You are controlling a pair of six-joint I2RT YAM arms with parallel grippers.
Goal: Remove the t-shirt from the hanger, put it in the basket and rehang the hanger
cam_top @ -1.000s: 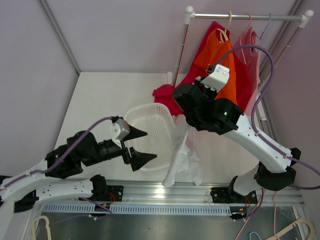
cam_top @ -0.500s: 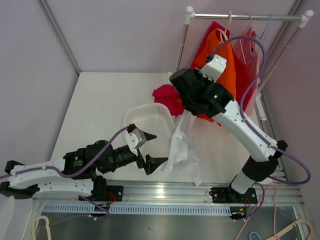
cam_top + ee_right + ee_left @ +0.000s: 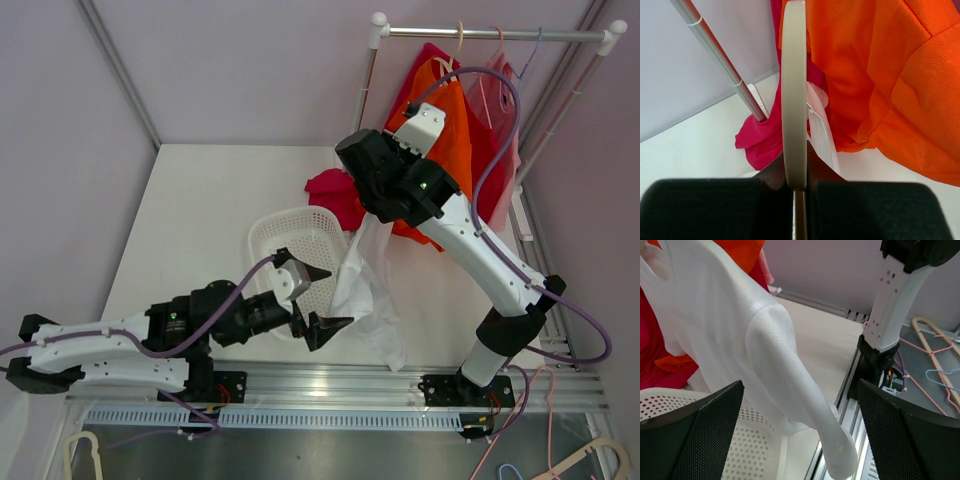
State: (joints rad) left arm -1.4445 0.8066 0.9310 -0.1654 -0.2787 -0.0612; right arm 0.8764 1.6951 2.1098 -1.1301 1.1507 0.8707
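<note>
Pale lilac walls close in a white desk [image 3: 200, 200], and a metal clothes rail [image 3: 490, 33] stands at its far right corner with an orange shirt [image 3: 455, 140] and pink and red garments hanging from it. A crimson cloth [image 3: 335, 192] lies bunched on the desk at the foot of the rail. A white perforated basket [image 3: 290, 235] sits near the middle of the desk.

The right end effector [image 3: 799, 195] is raised in front of the hanging clothes and is clenched on a cream hanger [image 3: 793, 90], which the right wrist view shows edge-on between the black fingers. The white t-shirt [image 3: 365, 290] drapes down from beneath that wrist to the desk, just to the right of the basket, with its lower folds near the desk's front edge. A strip of white cloth lies against the hanger, but whether the neck is looped over it cannot be made out.

The left end effector [image 3: 340, 297] is released, its jaws spread wide, and it hovers over the basket's near right corner, pointing at the t-shirt. In the left wrist view a sleeve hangs between the two fingers without touching either
</note>
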